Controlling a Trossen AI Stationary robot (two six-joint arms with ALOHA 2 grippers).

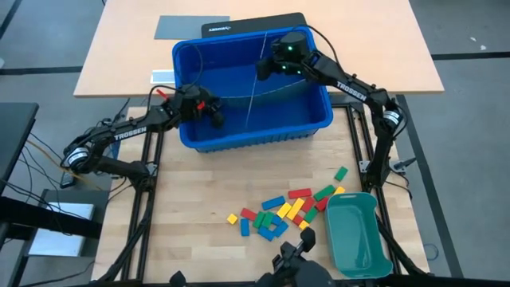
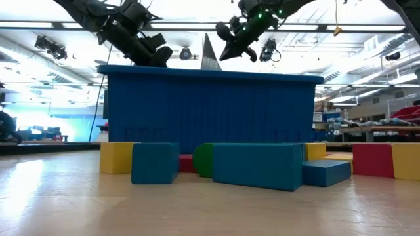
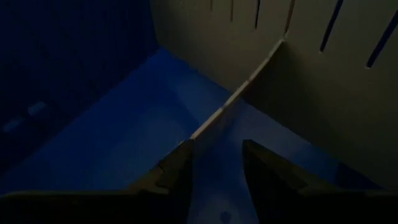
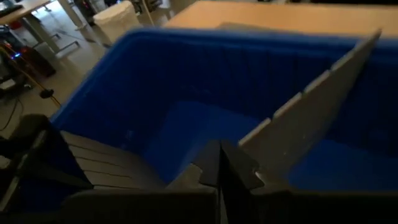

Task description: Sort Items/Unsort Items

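L gripper point(image 1: 215, 119) is down inside the blue bin point(image 1: 315, 127), near its left wall. Jaws part-open w/ the edge of a grey slotted divider sheet point(image 3: 230, 102) running between them; can't tell if the pads touch it.

R gripper point(image 4: 221, 163) is over the bin's back half, jaws shut on nothing; a 2nd grey divider sheet point(image 4: 311, 106) stands tilted up out of the bin, just ahead of the fingertips.

Toy blocks point(image 1: 283, 211) (red, yellow, green, blue) lie scattered on the wooden table point(image 1: 199, 183), outside the bin, well away from both sets of jaws, just beside the teal tray point(image 1: 358, 231).
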